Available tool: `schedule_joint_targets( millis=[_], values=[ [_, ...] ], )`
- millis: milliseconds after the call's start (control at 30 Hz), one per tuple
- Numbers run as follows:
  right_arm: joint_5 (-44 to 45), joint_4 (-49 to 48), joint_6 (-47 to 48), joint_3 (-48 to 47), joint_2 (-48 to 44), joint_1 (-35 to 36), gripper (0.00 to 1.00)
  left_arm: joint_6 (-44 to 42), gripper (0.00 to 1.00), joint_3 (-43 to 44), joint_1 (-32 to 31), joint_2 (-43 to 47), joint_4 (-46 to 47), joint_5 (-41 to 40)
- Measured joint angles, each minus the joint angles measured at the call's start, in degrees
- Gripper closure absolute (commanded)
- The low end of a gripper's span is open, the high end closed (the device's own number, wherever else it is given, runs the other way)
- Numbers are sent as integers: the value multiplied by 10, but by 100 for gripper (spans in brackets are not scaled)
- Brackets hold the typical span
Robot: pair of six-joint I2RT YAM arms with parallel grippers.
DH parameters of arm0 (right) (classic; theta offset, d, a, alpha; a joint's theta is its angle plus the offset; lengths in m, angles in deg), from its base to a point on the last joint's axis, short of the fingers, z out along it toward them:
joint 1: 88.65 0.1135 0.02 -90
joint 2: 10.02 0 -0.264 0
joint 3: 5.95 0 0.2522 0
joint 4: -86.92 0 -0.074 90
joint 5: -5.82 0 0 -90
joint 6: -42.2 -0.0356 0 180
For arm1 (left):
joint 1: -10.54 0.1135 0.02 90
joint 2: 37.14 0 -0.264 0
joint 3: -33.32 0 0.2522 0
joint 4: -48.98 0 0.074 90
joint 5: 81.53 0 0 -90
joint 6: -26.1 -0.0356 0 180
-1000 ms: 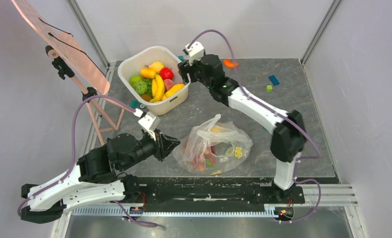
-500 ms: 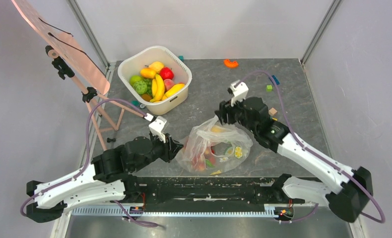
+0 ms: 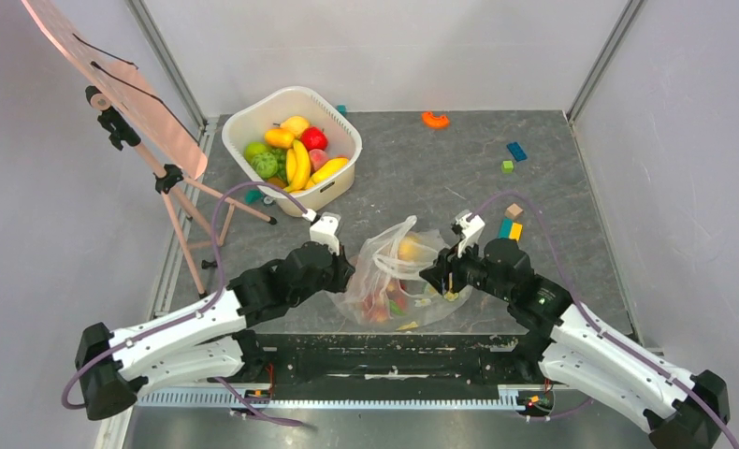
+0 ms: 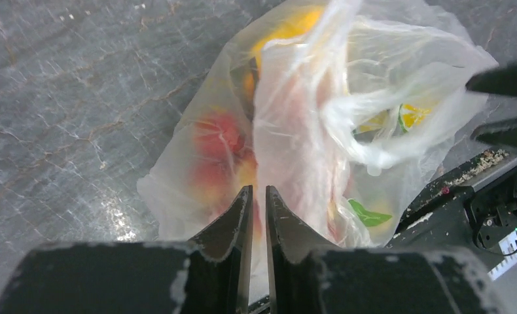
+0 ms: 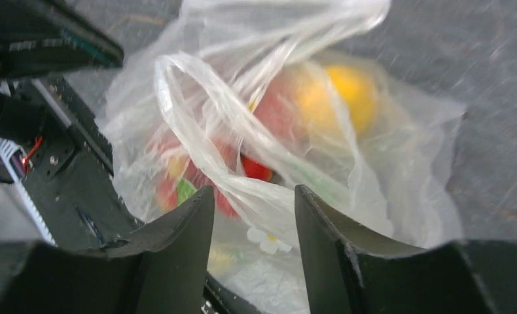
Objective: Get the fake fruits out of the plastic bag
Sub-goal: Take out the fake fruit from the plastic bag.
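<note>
Grey tabletop (image 3: 412, 178) — left fingers (image 4: 246, 209), right fingers (image 5: 190, 222) flank plastic bag (image 3: 394, 271).

**What the bag and the blur keep from us**

Through the crinkled film of the plastic bag (image 3: 394, 264) we see the fake fruits (image 4: 218, 139) only as soft red and yellow patches; their kinds we cannot tell. The right wrist view is blurred. From above, the tips of the left gripper (image 4: 258, 191) are hidden, and we cannot tell whether its jaws pinch the film.
</note>
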Motion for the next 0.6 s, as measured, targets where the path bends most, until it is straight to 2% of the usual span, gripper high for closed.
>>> schedule_joint_targets(
  millis=[133,267,433,600],
  values=[
    [-31,-16,-25,43,12,5,57,5,84,-15,37,-26,25,31],
    [-50,-39,-44,59,36,17,57,5,86,-15,48,-38,49,49],
    [-59,-78,-60,60,39,30,51,4,87,-7,51,-68,62,63],
    [-30,-31,-52,24,-2,31,53,4,87,-2,52,-83,67,69]
  ],
)
